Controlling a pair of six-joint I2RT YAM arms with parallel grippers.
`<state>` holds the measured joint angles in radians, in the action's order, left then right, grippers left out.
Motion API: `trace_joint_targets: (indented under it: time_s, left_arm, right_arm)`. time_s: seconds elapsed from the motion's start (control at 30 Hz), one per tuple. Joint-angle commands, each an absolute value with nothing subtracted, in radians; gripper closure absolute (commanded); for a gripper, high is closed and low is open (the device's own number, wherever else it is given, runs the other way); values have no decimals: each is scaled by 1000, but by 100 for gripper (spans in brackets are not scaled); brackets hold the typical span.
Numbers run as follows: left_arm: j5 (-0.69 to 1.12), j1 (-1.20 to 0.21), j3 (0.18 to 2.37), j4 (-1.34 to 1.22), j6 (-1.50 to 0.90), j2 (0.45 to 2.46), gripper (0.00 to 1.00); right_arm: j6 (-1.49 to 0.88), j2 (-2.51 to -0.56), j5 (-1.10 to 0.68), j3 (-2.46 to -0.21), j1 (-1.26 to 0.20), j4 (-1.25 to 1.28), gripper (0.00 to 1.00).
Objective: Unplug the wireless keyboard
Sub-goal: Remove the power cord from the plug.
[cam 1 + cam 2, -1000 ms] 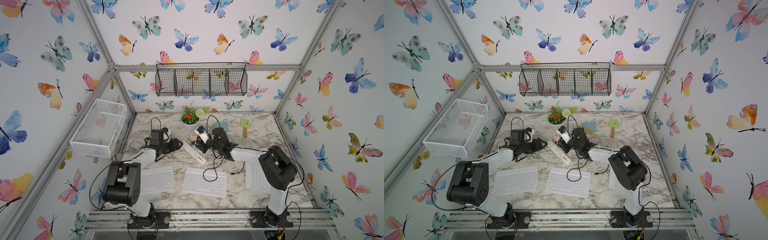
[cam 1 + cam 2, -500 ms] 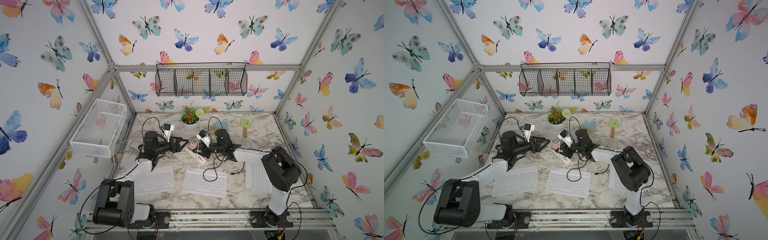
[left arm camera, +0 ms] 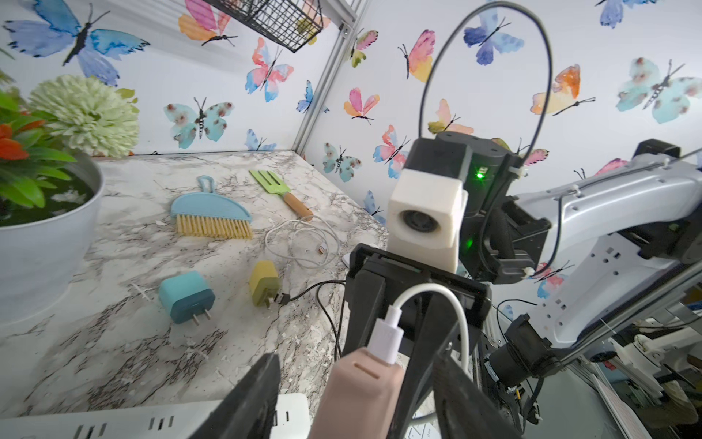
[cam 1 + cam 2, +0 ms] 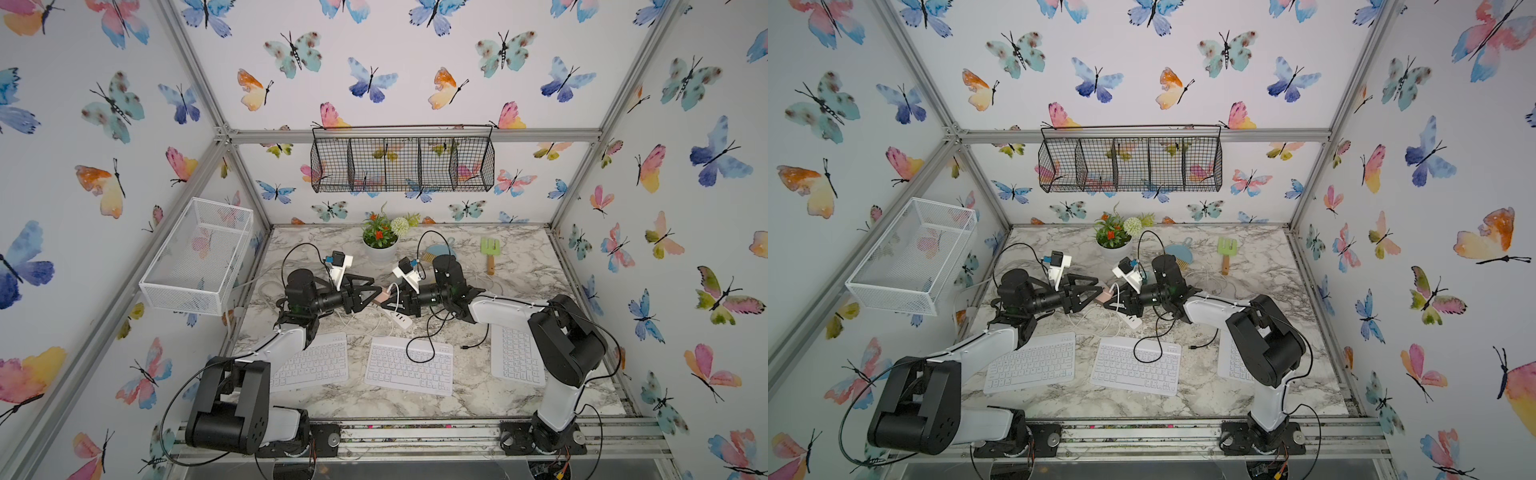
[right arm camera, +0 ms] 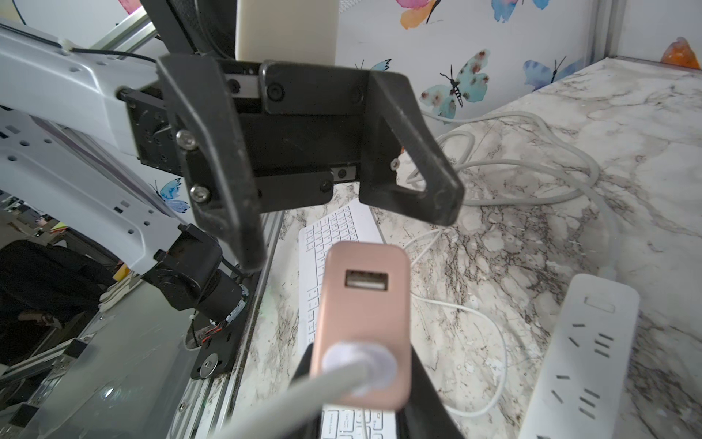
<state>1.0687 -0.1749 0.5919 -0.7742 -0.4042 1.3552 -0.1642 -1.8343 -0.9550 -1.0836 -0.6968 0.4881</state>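
Charger (image 5: 364, 323) boxy, smooth rose-pink, veined marble tabletop (image 5: 645, 133)

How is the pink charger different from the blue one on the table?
The pink charger is held up by the right hand; the blue charger lies loose on the marble table. The pink one has a white cable plugged in; the blue one has none. Both are small rounded plug blocks.
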Motion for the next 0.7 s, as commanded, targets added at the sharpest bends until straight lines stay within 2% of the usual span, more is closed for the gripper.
trace_joint_targets:
  time_s: [0.0, 0.1, 0.3, 0.67]
  left_arm:
    - [1142, -195, 585, -897, -454, 1367, 35]
    - [1140, -206, 576, -902, -455, 1376, 36]
    - [1134, -206, 568, -948, -485, 1395, 48]
    - [1167, -217, 556, -1045, -551, 1453, 44]
  right_arm:
    - [-207, -1815, -1021, -1101, -683, 549, 81]
    - [-233, -1810, -1037, -1101, -679, 578, 81]
    - [-238, -1812, -1059, -1108, -675, 576, 81]
    - [-248, -1815, -1075, -1115, -675, 583, 81]
